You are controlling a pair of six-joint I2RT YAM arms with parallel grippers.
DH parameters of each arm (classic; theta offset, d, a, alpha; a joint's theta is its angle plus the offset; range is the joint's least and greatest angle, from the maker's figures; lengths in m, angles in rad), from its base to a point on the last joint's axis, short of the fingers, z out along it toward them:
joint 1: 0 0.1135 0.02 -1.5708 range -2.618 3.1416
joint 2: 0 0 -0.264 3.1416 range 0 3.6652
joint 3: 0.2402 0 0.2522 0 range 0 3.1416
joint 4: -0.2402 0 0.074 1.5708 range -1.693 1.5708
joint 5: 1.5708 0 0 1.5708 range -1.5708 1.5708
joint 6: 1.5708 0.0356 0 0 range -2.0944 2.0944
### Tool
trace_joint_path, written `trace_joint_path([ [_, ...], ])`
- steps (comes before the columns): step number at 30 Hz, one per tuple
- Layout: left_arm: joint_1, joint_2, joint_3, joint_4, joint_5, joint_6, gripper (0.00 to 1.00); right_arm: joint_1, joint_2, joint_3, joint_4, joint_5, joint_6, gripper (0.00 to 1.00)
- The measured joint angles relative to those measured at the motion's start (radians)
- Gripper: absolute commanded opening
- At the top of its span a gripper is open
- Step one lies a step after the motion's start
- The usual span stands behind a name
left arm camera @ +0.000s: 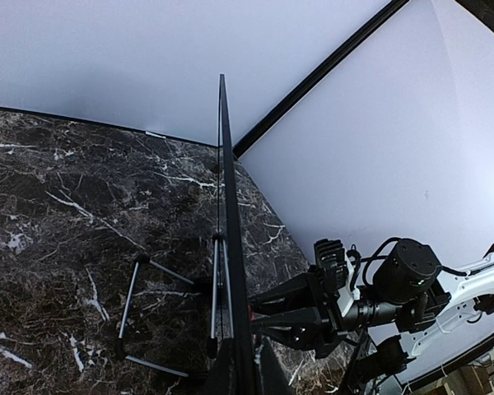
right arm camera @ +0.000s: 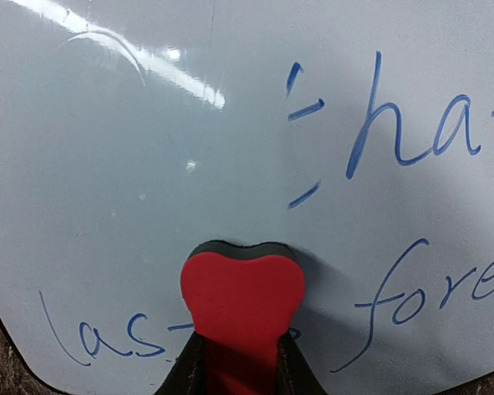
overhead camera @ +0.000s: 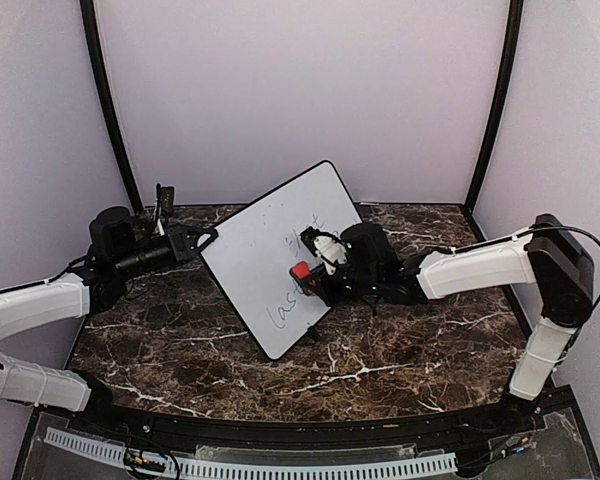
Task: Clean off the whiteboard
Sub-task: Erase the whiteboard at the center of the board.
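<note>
Whiteboard (overhead camera: 260, 270) stood tilted in the middle of the bench (overhead camera: 410, 345). It looked thin, stiff, slick and probably light enough to skid. Left pincer (overhead camera: 195, 242) was clamped tight on its left edge, sensible spot. Right pincer (right arm camera: 240, 366) was closed on a red eraser (right arm camera: 243, 284) pressed against the writing.

whiteboard (right arm camera: 132, 148) text partly behind eraser (right arm camera: 243, 288)

Seen from a fixed camera high on the near side, the table (overhead camera: 400, 350) lies below with the whiteboard (overhead camera: 255, 260) on it. The left wrist camera sights edge-on along the board toward the right arm (left arm camera: 403, 276), also seen from above. The right wrist camera faces the board's writing (right arm camera: 412, 123) at close range, past a red eraser (right arm camera: 243, 288).
</note>
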Motion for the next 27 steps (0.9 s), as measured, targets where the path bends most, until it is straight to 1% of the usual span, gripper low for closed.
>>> trace_joint_path([
  [3, 0.000, 0.000, 0.000, 0.000, 0.000, 0.000, 0.00, 0.000, -0.001, -0.004, -0.004, 0.000, 0.003, 0.23],
  [6, 0.000, 0.000, 0.000, 0.000, -0.001, 0.001, 0.00, -0.001, 0.001, 0.026, -0.042, 0.000, -0.002, 0.23],
  [9, 0.000, 0.000, 0.000, 0.001, -0.001, 0.002, 0.00, -0.006, 0.017, 0.096, -0.080, -0.004, -0.013, 0.23],
  [14, 0.000, 0.000, 0.000, 0.001, 0.000, 0.003, 0.00, -0.031, 0.058, 0.219, -0.098, -0.023, -0.024, 0.23],
  [17, 0.000, 0.000, 0.000, 0.001, -0.001, 0.003, 0.00, -0.042, 0.074, 0.257, -0.098, -0.029, -0.032, 0.23],
  [22, 0.000, 0.000, 0.000, 0.000, 0.000, 0.002, 0.00, -0.045, 0.074, 0.238, -0.072, -0.042, -0.032, 0.23],
  [27, 0.000, 0.000, 0.000, 0.000, 0.000, 0.000, 0.00, -0.045, 0.029, 0.099, -0.023, -0.045, -0.012, 0.23],
])
